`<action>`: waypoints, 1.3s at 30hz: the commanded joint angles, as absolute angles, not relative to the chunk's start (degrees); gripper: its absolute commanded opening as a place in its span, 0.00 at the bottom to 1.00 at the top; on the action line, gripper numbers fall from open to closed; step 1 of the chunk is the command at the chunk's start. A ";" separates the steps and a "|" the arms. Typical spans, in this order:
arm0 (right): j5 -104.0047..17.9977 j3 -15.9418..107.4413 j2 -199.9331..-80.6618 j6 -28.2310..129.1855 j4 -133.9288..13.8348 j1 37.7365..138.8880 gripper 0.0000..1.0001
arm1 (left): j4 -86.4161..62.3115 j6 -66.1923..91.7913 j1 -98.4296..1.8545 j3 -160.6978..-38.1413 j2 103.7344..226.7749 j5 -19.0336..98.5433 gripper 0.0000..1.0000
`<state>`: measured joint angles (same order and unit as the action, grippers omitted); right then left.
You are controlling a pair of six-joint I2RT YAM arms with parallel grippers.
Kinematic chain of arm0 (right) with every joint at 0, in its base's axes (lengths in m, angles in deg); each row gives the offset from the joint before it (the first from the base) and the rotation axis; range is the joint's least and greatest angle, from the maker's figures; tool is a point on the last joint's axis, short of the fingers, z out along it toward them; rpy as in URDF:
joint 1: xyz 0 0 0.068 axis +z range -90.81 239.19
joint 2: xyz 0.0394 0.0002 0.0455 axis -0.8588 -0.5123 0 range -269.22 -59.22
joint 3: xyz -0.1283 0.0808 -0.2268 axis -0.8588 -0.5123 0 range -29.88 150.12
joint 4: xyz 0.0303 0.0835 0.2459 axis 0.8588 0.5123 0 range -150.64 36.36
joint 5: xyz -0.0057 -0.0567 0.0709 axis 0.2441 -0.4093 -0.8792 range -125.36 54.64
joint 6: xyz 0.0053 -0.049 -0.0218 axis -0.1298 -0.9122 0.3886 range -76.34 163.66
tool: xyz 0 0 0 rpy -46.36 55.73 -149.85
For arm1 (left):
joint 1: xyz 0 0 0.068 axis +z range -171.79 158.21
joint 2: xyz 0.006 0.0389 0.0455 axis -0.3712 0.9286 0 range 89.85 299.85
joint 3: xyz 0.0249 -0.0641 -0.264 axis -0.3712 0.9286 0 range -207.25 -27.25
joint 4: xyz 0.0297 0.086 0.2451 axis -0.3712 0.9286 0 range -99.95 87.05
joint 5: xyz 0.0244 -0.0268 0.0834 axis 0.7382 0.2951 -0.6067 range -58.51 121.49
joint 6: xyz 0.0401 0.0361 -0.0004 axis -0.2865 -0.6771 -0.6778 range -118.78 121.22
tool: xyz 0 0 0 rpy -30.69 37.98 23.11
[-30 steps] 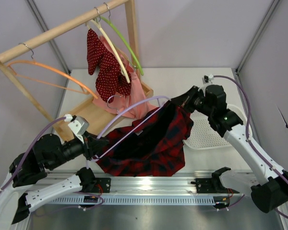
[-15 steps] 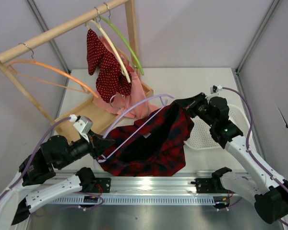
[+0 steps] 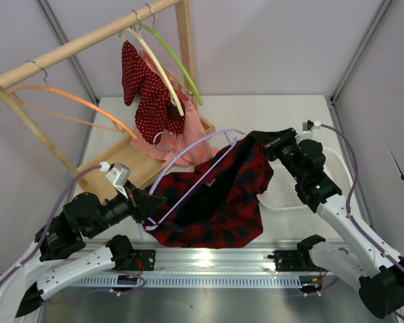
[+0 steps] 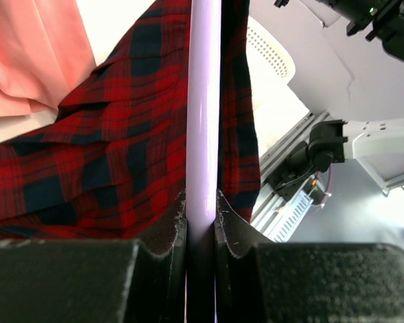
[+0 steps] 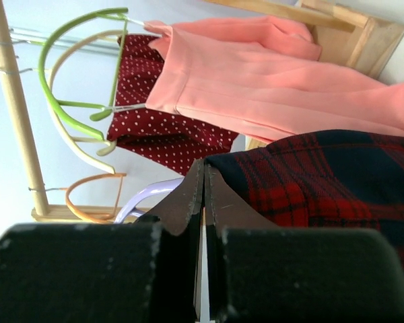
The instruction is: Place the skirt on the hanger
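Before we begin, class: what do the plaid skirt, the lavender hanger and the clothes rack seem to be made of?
The skirt looks like woven cloth, matte: tartan pattern, soft folds. The hanger is probably plastic: smooth, even lavender, slight sheen. The rack seems bare wood: pale tan, square-cut beams.

Pale lavender-grey walls (image 3: 276, 47) enclosed a white table (image 3: 256, 114) under even light. A wooden garment rack (image 3: 87, 42) stood at ten o'clock; an aluminium rail (image 3: 215, 259) ran along six o'clock.
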<state>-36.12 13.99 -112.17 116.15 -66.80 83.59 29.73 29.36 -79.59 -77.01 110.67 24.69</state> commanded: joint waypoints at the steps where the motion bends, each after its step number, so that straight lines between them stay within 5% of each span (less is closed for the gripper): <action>1: -29.32 13.54 -110.46 117.93 -73.30 85.45 0.00 | 23.19 32.94 -79.88 -76.38 110.50 25.08 0.00; 24: -1.28 21.09 -115.90 84.73 -77.87 105.67 0.00 | 23.62 41.74 -79.88 -74.62 110.42 20.77 0.00; 39: 4.80 20.92 -120.65 77.24 -83.84 107.61 0.00 | 23.80 42.26 -79.88 -74.89 107.87 20.86 0.00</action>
